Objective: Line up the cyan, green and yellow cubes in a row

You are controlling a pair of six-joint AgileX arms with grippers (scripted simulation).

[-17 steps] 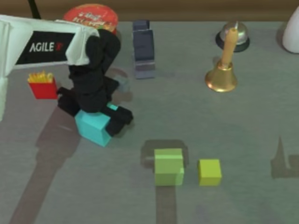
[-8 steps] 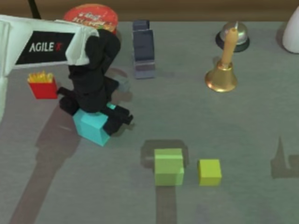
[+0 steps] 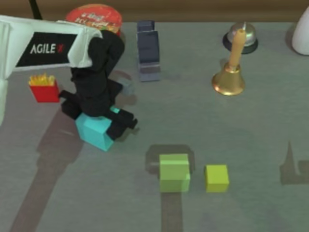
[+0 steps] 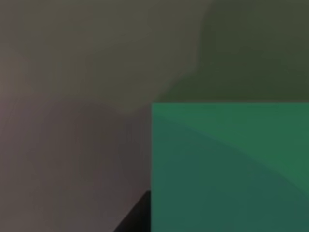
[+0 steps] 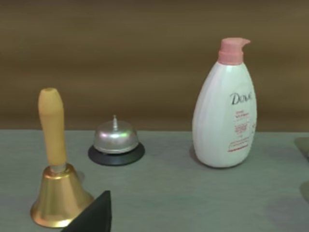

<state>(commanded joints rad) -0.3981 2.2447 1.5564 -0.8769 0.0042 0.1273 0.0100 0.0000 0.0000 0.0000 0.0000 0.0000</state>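
Cyan cube [image 3: 95, 131] sits left of centre, pinched between my left gripper's [image 3: 98, 119] fingers. Green cube [image 3: 174, 172] and yellow cube [image 3: 216, 178] rest side by side, near the table's front edge, well apart from it.

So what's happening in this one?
The left pincer is down over the cyan cube on the table's left side, its fingers straddling it. The green cube and yellow cube already sit side by side toward the front. The right arm is out of the top view, parked.
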